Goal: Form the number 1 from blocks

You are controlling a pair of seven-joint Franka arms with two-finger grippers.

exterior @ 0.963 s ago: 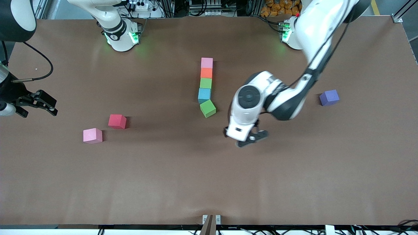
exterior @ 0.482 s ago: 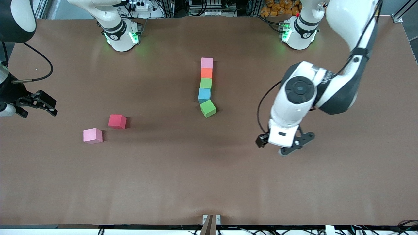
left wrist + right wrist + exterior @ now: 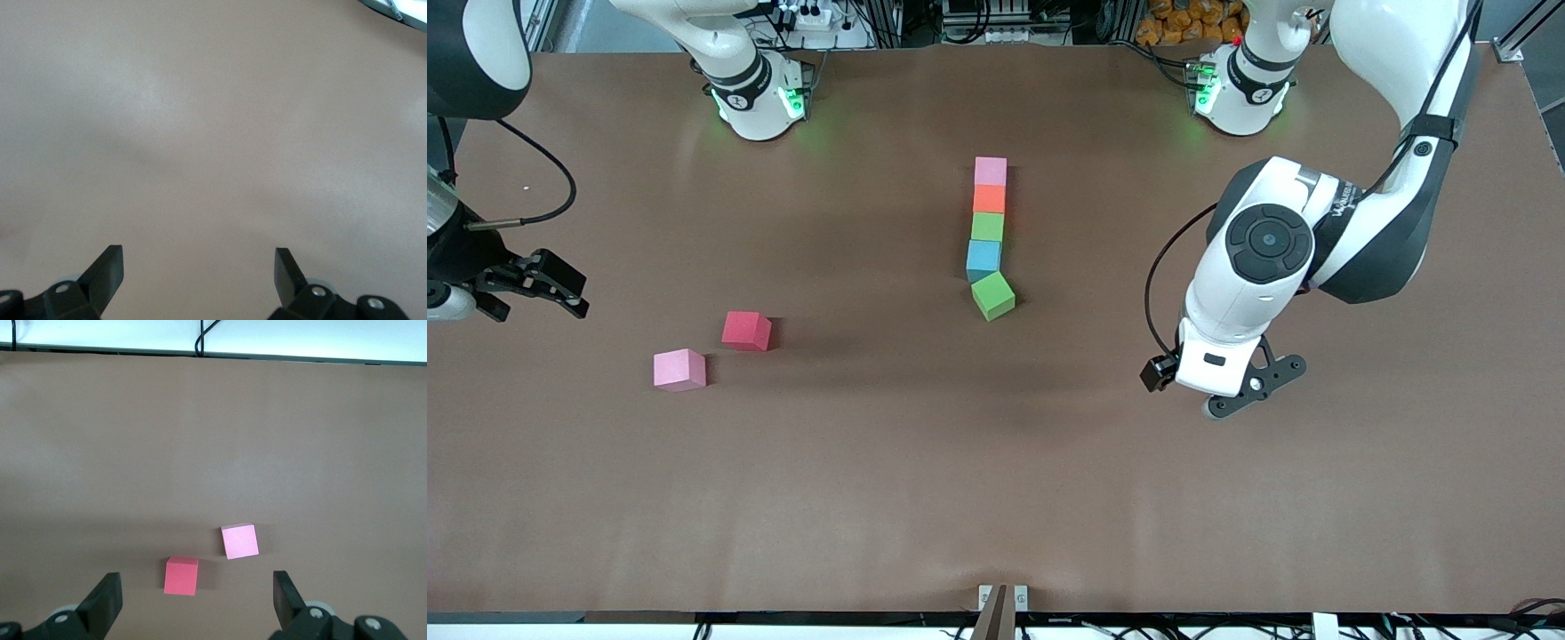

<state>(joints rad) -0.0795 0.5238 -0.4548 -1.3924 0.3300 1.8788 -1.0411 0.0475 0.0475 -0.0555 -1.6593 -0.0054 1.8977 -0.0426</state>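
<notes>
A wide, matte brown table covering (image 3: pixel 925 498) is filling nearly the whole front view, lying flat with soft creases and pale sheens of overhead light running across it. Along the edge farthest from the front camera, grey metal framing (image 3: pixel 885 20), a white power strip with dark plugs (image 3: pixel 805 16) and tangled black cables are showing, and a heap of small orange objects (image 3: pixel 1183 20) is sitting just past that edge toward the left arm's end. Green light is glowing on the two arms' white bases near that edge. At the nearest edge, a small grey metal bracket (image 3: pixel 1002 597) is standing at the middle, with dark cables trailing below.
</notes>
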